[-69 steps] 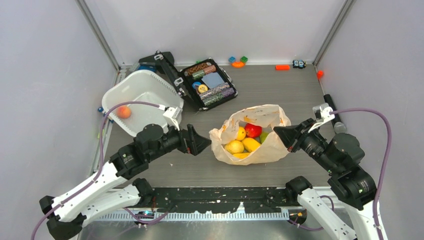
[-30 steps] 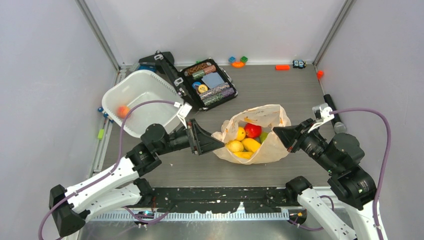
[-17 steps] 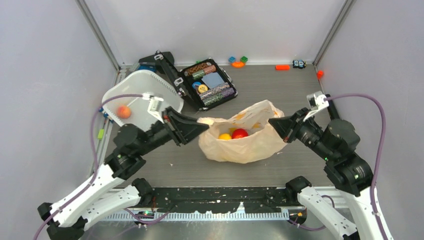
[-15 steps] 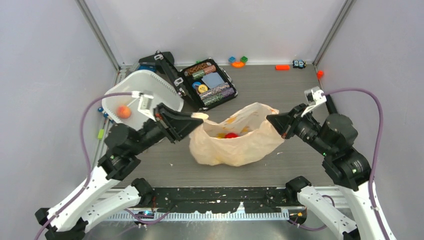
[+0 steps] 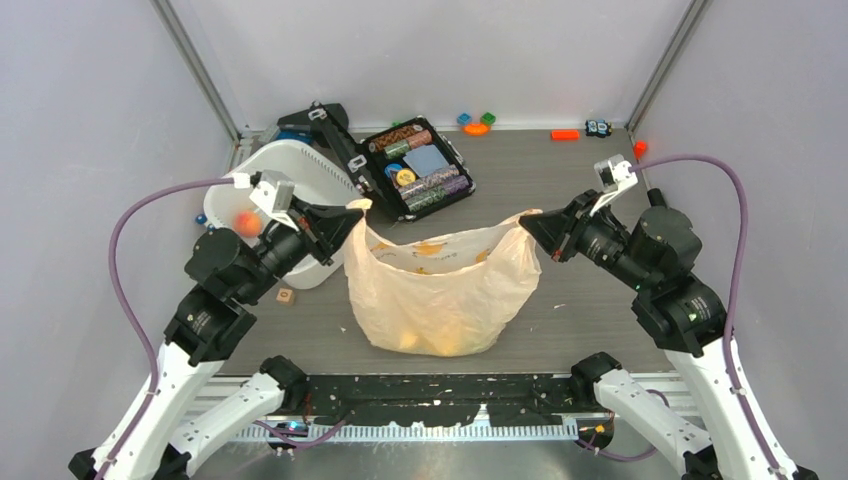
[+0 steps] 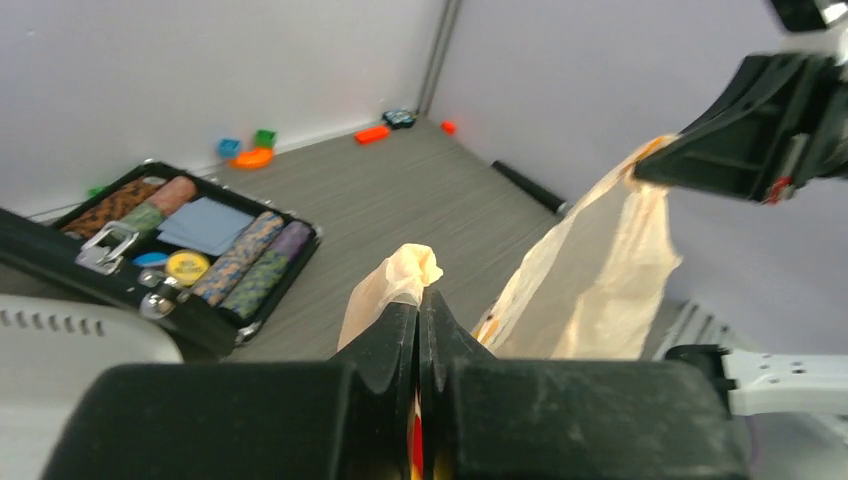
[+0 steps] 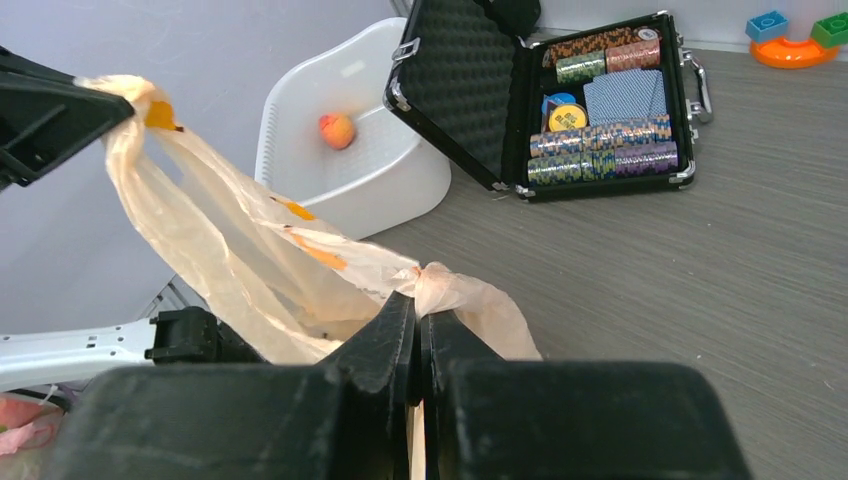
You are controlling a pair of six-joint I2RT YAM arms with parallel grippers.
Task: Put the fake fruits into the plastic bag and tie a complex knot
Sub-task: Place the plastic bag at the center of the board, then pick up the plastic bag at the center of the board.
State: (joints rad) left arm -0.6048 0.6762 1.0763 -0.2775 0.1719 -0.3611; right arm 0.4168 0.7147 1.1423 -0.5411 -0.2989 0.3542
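The pale peach plastic bag [image 5: 440, 285] hangs stretched between my two grippers, lifted by its top corners, its bottom at the table's near edge. My left gripper [image 5: 352, 208] is shut on the bag's left handle [image 6: 408, 268]. The right gripper [image 5: 525, 218] is shut on the right handle [image 7: 452, 287]. Fake fruits show only as yellow blurs through the bag's bottom [image 5: 432, 342]. A sliver of red and yellow shows between the jaws in the left wrist view. One small orange fruit [image 5: 246, 222] lies in the white tub [image 5: 300, 170].
An open black case of poker chips [image 5: 420, 165] stands behind the bag, next to the tub. Small coloured blocks [image 5: 476, 124], an orange block [image 5: 565, 134] and a toy car [image 5: 598, 127] lie along the back wall. A small wooden cube [image 5: 285, 295] lies near the tub.
My left gripper shut on the bag's left handle. Both grippers then rose and moved apart, lifting the bag off the table, and the fruits sank out of sight into its bottom.
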